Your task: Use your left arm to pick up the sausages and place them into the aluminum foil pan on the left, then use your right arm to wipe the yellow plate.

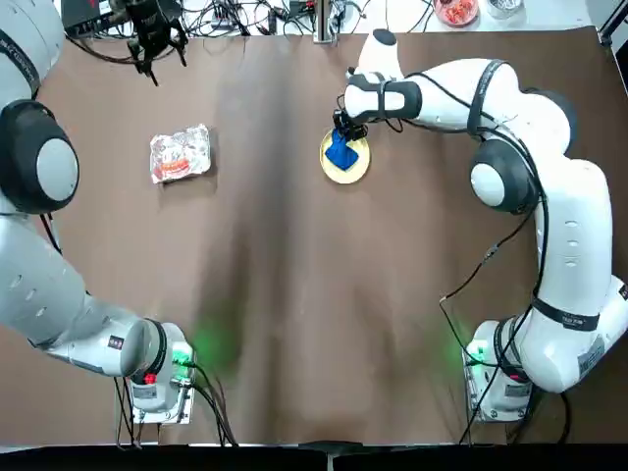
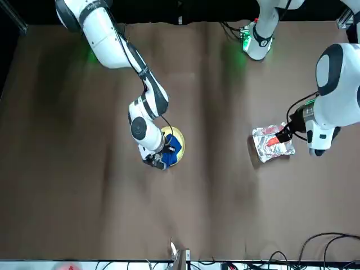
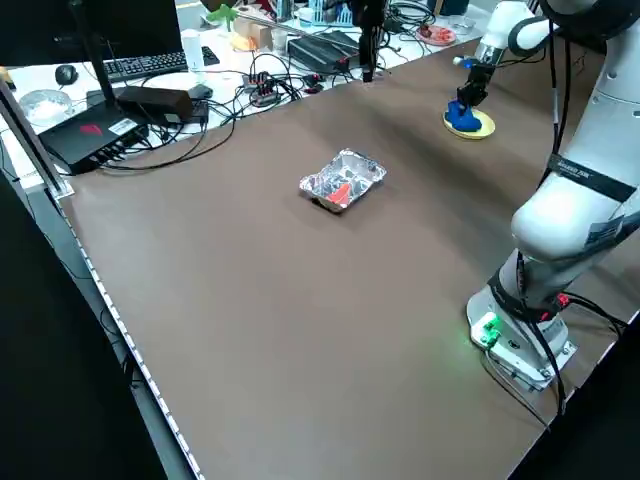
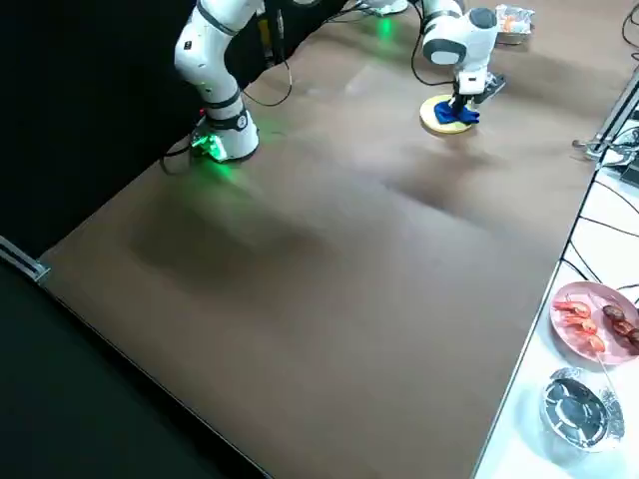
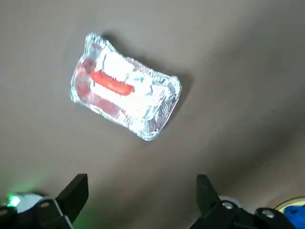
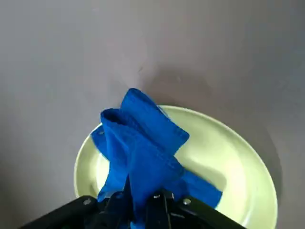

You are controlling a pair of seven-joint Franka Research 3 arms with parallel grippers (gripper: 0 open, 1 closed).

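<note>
While pinched above the pale-yellow plate [image 6: 233, 164], a crumpled blue cloth [image 6: 143, 143].

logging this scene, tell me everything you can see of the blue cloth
The blue cloth is plain, soft-looking fabric, bunched into uneven folds, with one folded lobe sticking up and flaps spreading lower down. A stitched line seems to run along part of its edge. The right hand grips it, its fingers closed on the gathered part. It is over the yellow plate, covering part of the plate's face, and appears to rest on it. Whatever part lies between the fingers or underneath is hidden.
</note>
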